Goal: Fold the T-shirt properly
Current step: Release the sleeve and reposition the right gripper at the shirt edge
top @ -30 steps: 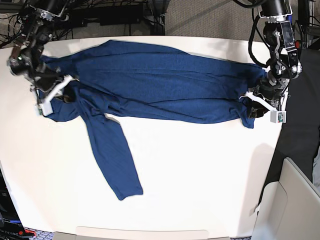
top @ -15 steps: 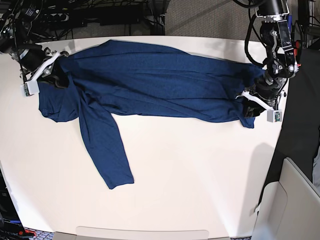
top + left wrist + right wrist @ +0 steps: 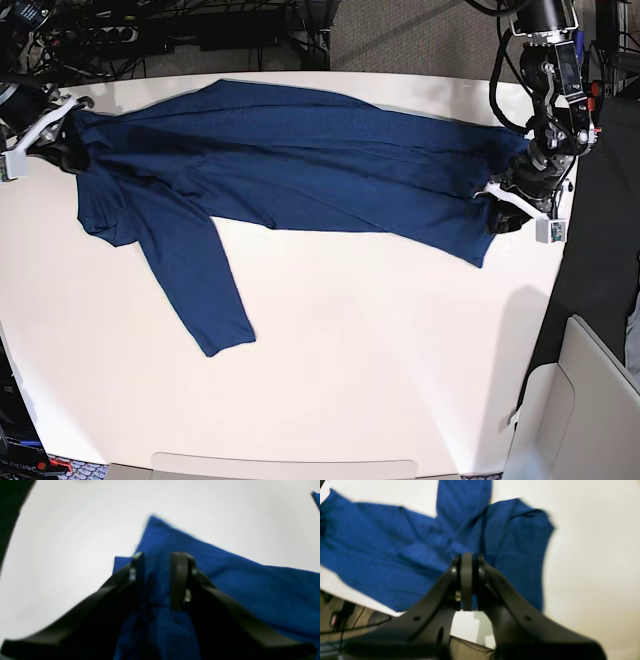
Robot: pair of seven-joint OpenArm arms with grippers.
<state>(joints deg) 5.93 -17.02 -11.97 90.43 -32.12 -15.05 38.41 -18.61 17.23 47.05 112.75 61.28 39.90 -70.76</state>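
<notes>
The dark navy T-shirt (image 3: 300, 160) lies stretched across the far half of the white table (image 3: 380, 360), one long sleeve (image 3: 195, 290) trailing toward the front left. My right gripper (image 3: 62, 145) sits at the shirt's far-left end, shut on its edge. In the right wrist view the right gripper (image 3: 467, 580) has its pads pressed together over the T-shirt (image 3: 395, 555). My left gripper (image 3: 500, 218) is at the shirt's right end. The left wrist view shows the left gripper (image 3: 157, 580) part open around a bunched fold of the T-shirt (image 3: 250, 585).
Cables and a power strip (image 3: 200, 30) lie on the floor beyond the table's far edge. A pale box (image 3: 585, 410) stands off the table's right front corner. The left gripper is close to the table's right edge, the right gripper at its far-left corner.
My right gripper has pulled the shirt's left end toward the far-left corner, drawing the cloth taut and dragging the sleeve left. The left gripper has shifted slightly toward the far side.
</notes>
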